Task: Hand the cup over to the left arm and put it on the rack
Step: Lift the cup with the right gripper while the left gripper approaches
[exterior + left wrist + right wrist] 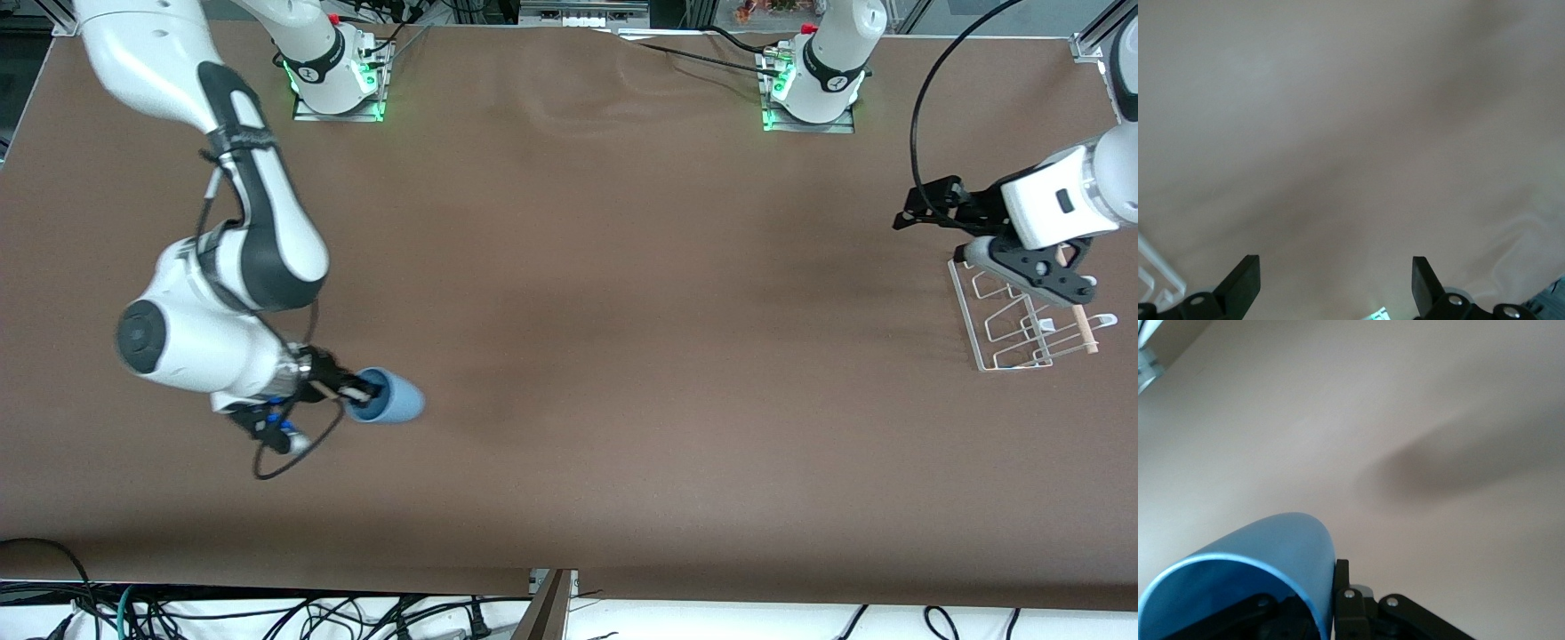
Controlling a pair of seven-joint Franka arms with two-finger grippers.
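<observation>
We see right gripper (pixel 356 388) clamped on rim of cup (pixel 391 397), one finger inside mouth, one outside wall; light-blue cup on its side, held over brown table (pixel 605 356) toward right arm's end. In right wrist view, cup (pixel 1245 577) fills lower frame, finger (pixel 1343 587) pressed against its wall. Left gripper (pixel 1036 267) hangs over rack (pixel 1022 324) at left arm's end, fingers (pixel 1241 283) spread wide, nothing between them. Rack stands bare, wooden rod (pixel 1080 316) along its side.
</observation>
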